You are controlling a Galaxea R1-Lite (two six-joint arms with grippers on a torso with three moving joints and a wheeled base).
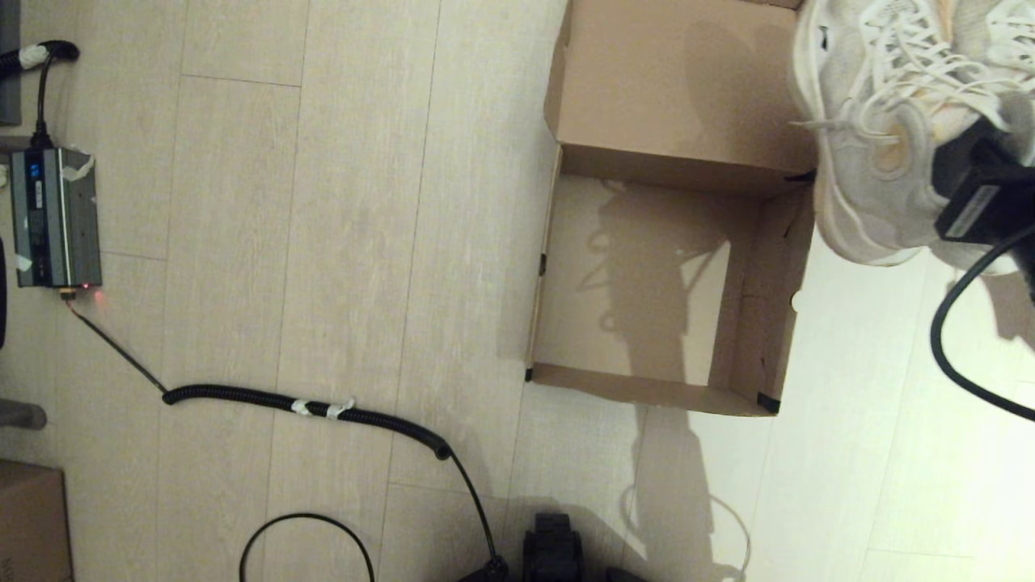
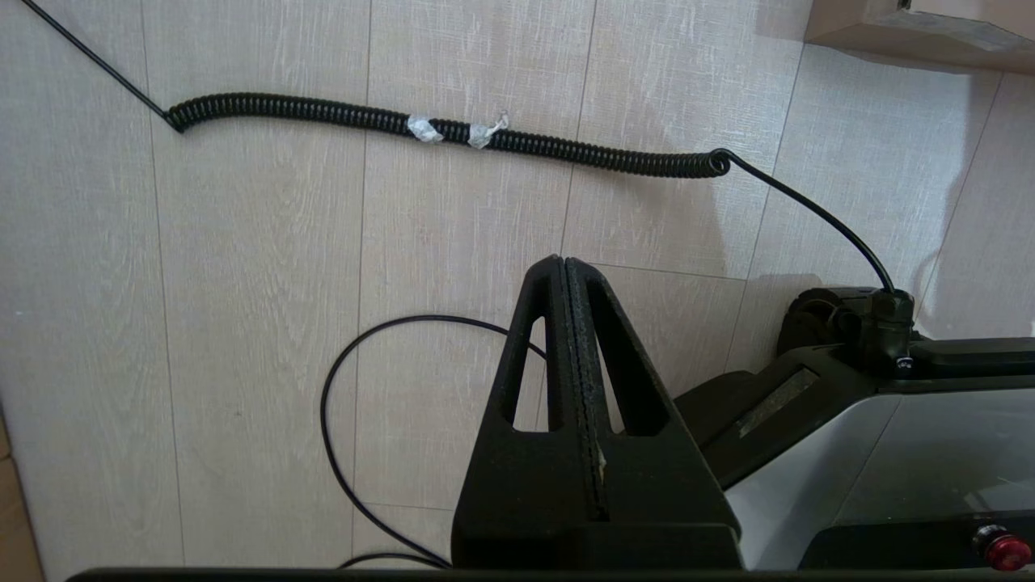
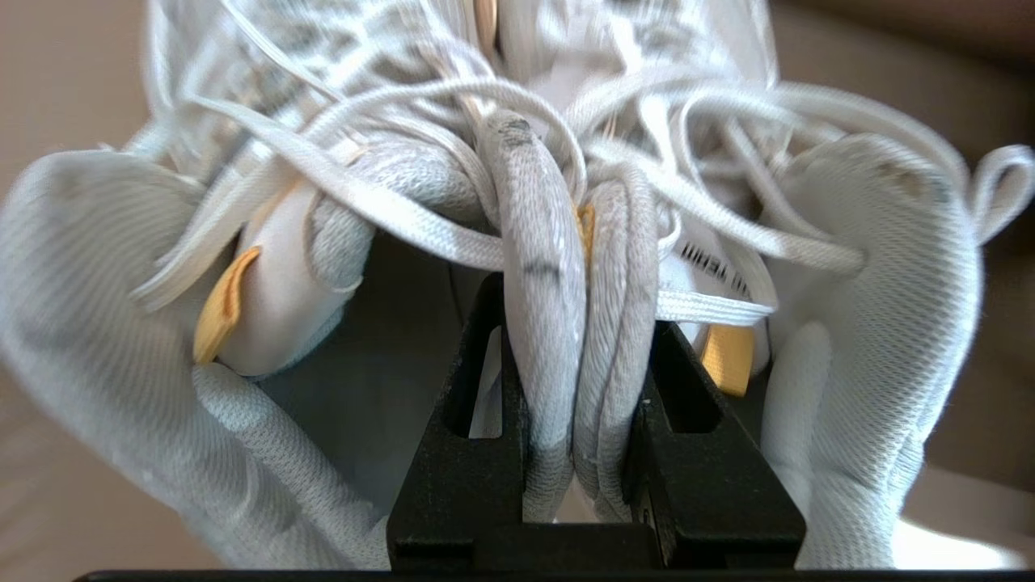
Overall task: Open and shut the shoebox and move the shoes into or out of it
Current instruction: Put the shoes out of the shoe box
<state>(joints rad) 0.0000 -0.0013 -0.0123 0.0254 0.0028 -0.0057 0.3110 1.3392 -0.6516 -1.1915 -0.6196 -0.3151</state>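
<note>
Shoebox (image 1: 671, 275) sits open on the pale wood-look floor (image 1: 323, 242), lid flap laid back on the far side, black tape on the near corners; its inside holds nothing but shadow. Shoes (image 1: 881, 137), both white mesh sneakers, hang in the air at the box's right far corner, above and partly past the right wall, not inside it. Right gripper (image 3: 578, 388) carries them: its black fingers (image 3: 473, 420) are narrowed onto the two inner collars pressed together side by side, laces draped loose over and around the grip, yellowish tongue tabs showing on either side. In the head view the gripper body covers part of the right-hand shoe. Left gripper (image 2: 566, 271) is parked high by the robot's base, well apart from the box, fingers pressed together on nothing. Other items: coiled black cable (image 1: 307, 404) with white tape wraps lies across the floor left of the box; grey power unit (image 1: 55, 217) at the far left edge; corner of a darker carton (image 1: 31, 521) at the near left. Nothing lies between shoes and box opening.
</note>
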